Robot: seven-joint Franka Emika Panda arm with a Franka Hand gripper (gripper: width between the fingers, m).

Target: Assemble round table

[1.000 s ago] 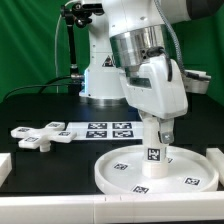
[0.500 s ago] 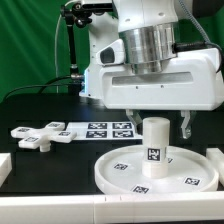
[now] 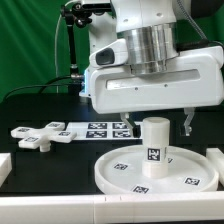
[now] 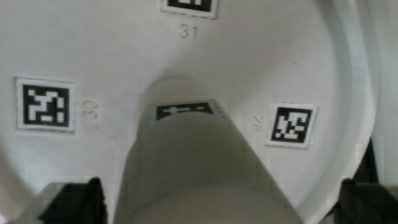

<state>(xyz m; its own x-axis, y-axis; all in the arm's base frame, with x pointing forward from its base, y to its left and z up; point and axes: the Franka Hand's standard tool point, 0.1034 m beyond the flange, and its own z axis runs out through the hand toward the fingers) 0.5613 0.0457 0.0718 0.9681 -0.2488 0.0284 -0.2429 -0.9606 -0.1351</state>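
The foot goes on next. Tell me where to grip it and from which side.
Best, I think, across one arm of the foot, straight down from above: it lies flat on the table, and its arms look narrow and straight-sided.

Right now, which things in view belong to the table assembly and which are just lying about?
Job in hand: round disc; cylindrical leg, upright at the disc's centre; cross-shaped foot.
Lying about: marker board; plain white bars.
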